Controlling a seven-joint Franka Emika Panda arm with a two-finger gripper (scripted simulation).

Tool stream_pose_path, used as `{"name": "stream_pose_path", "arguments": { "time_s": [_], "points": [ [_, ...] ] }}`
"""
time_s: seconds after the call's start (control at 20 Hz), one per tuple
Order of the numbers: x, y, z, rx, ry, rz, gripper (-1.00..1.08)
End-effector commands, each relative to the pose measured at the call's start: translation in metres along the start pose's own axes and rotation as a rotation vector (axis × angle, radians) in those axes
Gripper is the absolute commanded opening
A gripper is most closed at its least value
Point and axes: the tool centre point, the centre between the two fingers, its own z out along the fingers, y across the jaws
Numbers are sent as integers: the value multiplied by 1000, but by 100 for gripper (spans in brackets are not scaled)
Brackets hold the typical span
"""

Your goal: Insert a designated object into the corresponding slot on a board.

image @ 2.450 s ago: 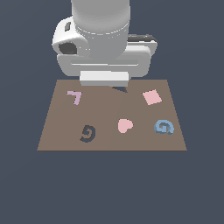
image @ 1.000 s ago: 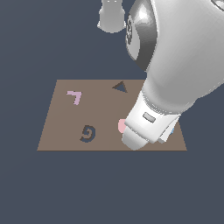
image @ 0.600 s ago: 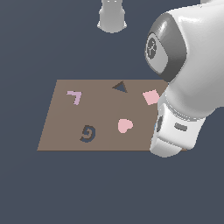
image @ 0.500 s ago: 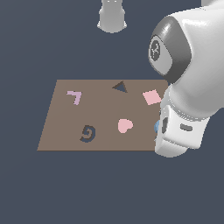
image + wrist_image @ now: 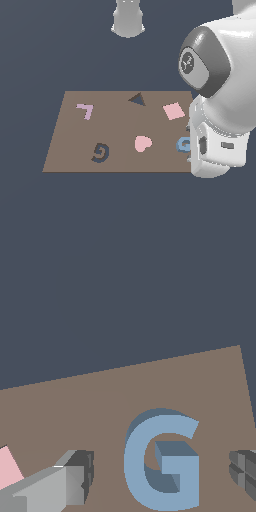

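Observation:
The light blue G piece lies flat on the brown board near its edge at the exterior view's right, half hidden by my arm. In the wrist view the G piece sits between my two fingertips, which stand apart on either side of it without touching. My gripper is open and low over the piece. The dark navy G-shaped slot is on the board toward the exterior view's left, empty.
A pink heart, a pink square, a lilac L-shaped piece and a dark triangular recess are on the board. The robot base stands beyond the board. A pink corner shows in the wrist view.
The arm has swung from over the board's back to its edge at the exterior view's right and come down, so the wrist now hangs over the blue G piece.

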Motion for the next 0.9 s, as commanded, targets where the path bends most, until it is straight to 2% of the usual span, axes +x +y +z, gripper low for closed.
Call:
{"name": "stream_pose_path", "arguments": {
  "time_s": [0.0,0.75,0.8,0.85],
  "points": [
    [1,0,0,-1,0,-8,100],
    [-1,0,20,0,0,1,100],
    [-1,0,20,0,0,1,-100],
    [-1,0,20,0,0,1,-100]
  ]
}}
